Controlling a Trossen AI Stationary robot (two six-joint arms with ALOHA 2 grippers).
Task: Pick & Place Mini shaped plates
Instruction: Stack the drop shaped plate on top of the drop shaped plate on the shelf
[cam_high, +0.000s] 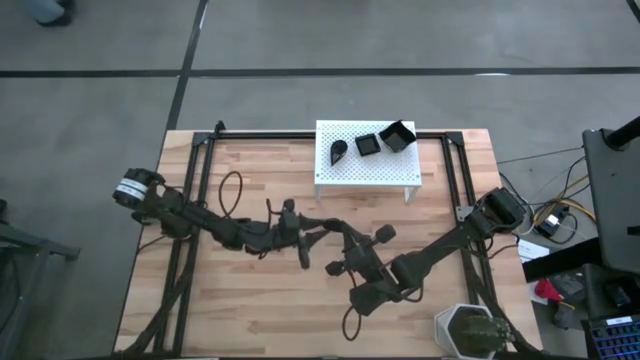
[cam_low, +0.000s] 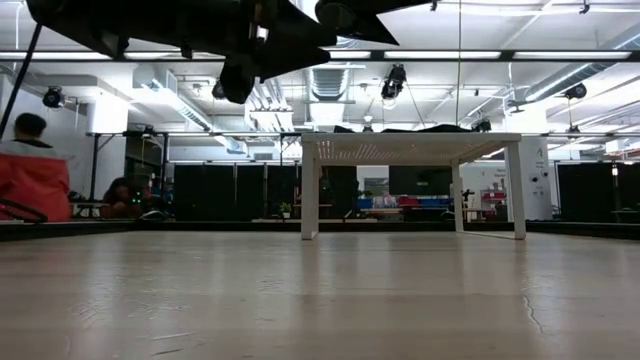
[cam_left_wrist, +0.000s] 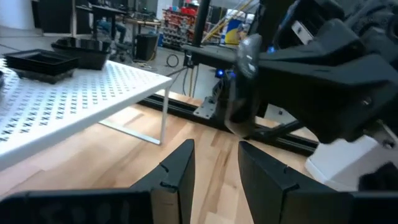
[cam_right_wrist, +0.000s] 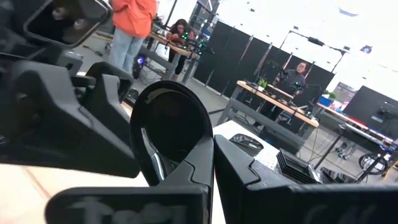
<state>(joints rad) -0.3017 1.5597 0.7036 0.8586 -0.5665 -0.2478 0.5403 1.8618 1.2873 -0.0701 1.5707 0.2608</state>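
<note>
A: So, how far along are we?

B: I'm counting three plates on the stand (cam_high: 385, 172): a teardrop plate (cam_high: 339, 152), a square plate (cam_high: 367, 144) and a tilted square plate (cam_high: 398, 136) at the far corner. I'm judging the job as partly done.

A: What are the arms doing?

B: I'm holding the right gripper (cam_right_wrist: 208, 163) above mid-counter, its fingers (cam_right_wrist: 177, 177) clamped on a round-ended plate (cam_right_wrist: 171, 127) standing on edge. I'm keeping the left gripper (cam_left_wrist: 214, 165) close beside it, fingers slightly apart and carrying nothing.

A: What's left?

B: I'm reckoning this plate is going onto the stand next. I'm seeing no more plates on the counter (cam_high: 250, 300), only the plant pot (cam_high: 470, 330) at its near right corner.
</note>
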